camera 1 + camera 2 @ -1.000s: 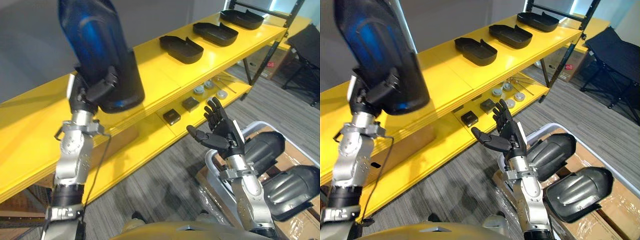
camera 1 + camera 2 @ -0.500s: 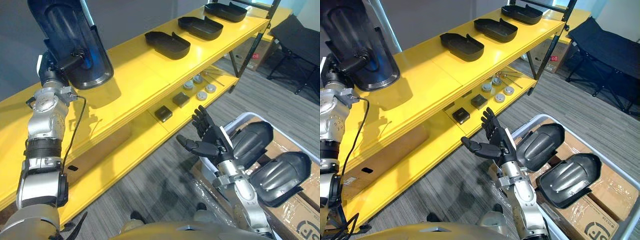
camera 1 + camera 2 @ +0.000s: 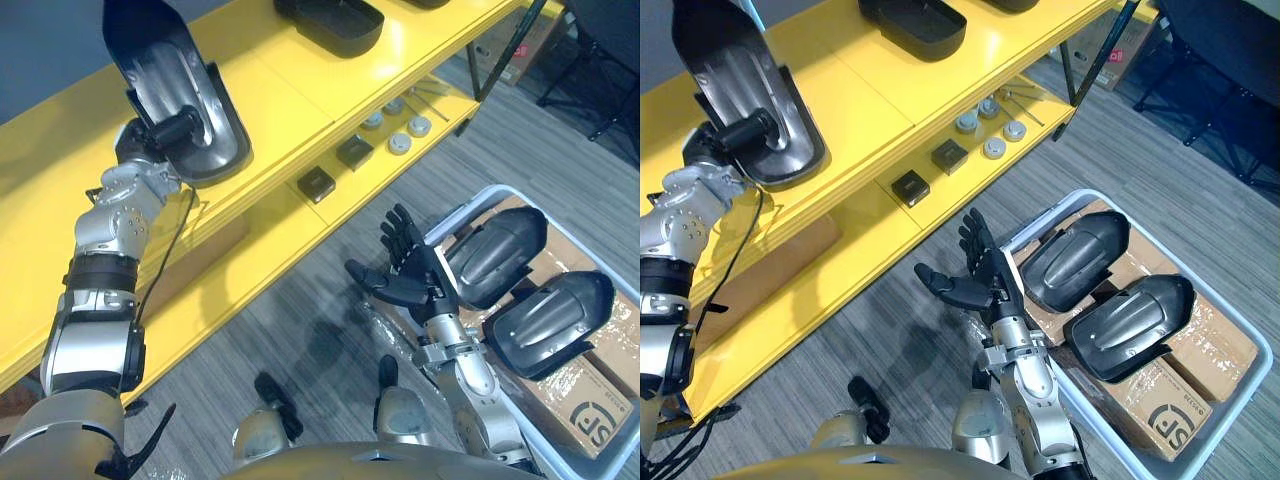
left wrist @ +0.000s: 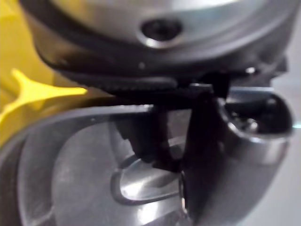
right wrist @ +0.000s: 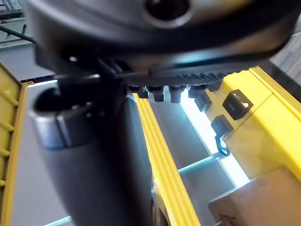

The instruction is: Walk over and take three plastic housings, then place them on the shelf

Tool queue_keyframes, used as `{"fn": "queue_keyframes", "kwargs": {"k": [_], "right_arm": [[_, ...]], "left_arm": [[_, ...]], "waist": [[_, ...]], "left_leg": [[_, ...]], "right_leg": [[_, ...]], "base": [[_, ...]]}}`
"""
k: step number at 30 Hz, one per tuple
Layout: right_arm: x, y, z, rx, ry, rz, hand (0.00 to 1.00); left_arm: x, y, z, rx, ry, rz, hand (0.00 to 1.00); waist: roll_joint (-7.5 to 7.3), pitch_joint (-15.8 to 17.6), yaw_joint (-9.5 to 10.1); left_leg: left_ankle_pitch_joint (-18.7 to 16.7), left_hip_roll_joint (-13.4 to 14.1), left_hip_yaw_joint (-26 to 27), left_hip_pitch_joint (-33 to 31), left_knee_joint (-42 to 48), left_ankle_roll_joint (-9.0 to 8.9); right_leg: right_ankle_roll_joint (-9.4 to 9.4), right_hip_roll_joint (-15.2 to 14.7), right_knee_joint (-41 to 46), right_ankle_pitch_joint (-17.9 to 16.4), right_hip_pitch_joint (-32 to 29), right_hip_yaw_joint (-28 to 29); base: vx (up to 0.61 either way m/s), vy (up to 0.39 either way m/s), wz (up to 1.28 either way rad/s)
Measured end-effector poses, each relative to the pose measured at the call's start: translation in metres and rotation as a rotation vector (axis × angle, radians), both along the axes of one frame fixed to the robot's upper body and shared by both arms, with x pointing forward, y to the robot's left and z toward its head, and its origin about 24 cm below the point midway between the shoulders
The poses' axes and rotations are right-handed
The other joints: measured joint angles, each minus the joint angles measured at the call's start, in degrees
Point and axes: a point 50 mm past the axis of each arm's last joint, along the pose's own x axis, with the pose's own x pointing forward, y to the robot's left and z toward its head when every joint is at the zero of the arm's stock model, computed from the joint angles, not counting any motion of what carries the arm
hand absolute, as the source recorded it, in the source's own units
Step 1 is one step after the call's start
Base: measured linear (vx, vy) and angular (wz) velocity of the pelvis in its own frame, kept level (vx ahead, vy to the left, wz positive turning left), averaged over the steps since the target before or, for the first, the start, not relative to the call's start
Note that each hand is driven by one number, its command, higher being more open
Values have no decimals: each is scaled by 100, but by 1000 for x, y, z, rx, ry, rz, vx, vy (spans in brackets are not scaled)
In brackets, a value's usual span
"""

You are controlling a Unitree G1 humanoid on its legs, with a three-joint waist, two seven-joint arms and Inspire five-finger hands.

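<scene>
Upper left of the frame: left hand clenched on the lower end of a dark plastic housing, held steeply tilted over the top board of the yellow shelf. Cannot tell if its edge touches the board. Seems to be the placing step. Better to lower the raised end slowly, hollow side up like the other housing at the top centre, lay it flat well behind the front edge, and only then loosen the fingers.

Lower centre: right hand released, fingers spread, holding nothing. Lower right: two more housings, domed side up in a pale bin. Smooth, glossy shells, long and rounded, with a thin rim; probably light and slippery.
</scene>
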Motion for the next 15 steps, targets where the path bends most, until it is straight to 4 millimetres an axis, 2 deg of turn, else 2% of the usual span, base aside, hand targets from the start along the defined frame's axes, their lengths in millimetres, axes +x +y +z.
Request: {"fn": "queue_keyframes", "kwargs": {"k": [3,4,8,15], "right_arm": [[0,0,6,6,-25,-1,100],[1,1,7,7,-29,-1,100],[4,3,10,10,-43,8,100],[4,6,11,15,-42,4,100]], "left_arm": [[0,1,1,-15,0,10,0],[1,1,4,-15,-8,16,100],[3,1,18,-30,-53,51,100],[2,8,27,-75,-95,103,100]], "waist": [[-3,7,6],[-9,12,9],[-26,247,17],[-69,330,17]], "left_leg": [[-56,38,1,-119,126,3],[-58,42,-1,-161,149,6],[-73,63,-12,-189,227,28],[-74,67,-14,-215,238,30]], "right_leg": [[0,-2,46,0,-106,30],[0,-6,60,0,-148,36],[-13,-9,74,17,-151,43],[-11,-9,73,21,-172,46]], "base": [[-10,4,-1],[0,0,0],[-35,8,-1],[0,0,0]]}}
